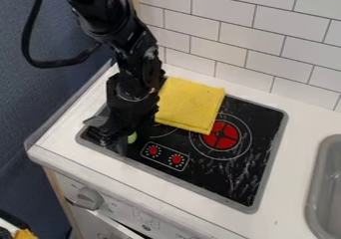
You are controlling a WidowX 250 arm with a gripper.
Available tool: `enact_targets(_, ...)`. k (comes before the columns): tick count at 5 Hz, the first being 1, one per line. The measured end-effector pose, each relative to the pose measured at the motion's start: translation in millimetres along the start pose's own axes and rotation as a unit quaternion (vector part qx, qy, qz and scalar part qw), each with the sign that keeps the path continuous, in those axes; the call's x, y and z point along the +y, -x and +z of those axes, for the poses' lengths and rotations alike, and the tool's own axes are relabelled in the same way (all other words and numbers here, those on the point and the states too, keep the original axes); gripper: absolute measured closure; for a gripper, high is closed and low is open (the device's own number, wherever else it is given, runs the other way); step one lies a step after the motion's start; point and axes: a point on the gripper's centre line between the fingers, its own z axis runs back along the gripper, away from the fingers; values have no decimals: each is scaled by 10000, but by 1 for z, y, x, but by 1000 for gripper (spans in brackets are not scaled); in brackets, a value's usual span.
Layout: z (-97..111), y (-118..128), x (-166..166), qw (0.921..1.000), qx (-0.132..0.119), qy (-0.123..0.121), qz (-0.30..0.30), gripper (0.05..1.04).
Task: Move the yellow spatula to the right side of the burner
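Nearest the camera, one white front panel [133,210] runs below the worktop [80,158], with one large grey knob [86,198] towards its left end. One black stove [256,138] is set into the worktop, and on it are two small red dials: one dial [153,150], and one more dial [176,159] beside it. One red burner [222,137] shows plainly to the right of the claw [110,139], partly covered by one yellow cloth [190,103]. One robot arm [126,49] comes down from the top left, its claw low over the stove's left corner – open or closed, I cannot tell. One small green thing [132,137] shows just beside it; whether that is part of the yellow spatula, and so where the spatula lies, I cannot tell. One grey sink [319,183] sits at the right edge.
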Motion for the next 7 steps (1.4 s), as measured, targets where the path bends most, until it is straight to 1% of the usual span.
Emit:
enact_targets(1,0,1,1,10000,35,33,62,655)
enact_targets(2,1,-2,8,9997,179,83,145,665)
enact_targets(3,21,-5,4,9990,84,404,148,665)
enact_targets(4,49,7,-2,9969,-51,766,-162,665)
enact_targets(5,74,29,-17,9885,-12,1154,-977,665)
enact_targets(6,94,65,-55,9667,-26,1484,-2087,665)
enact_targets(7,99,89,-88,9550,-279,1516,-2535,665)
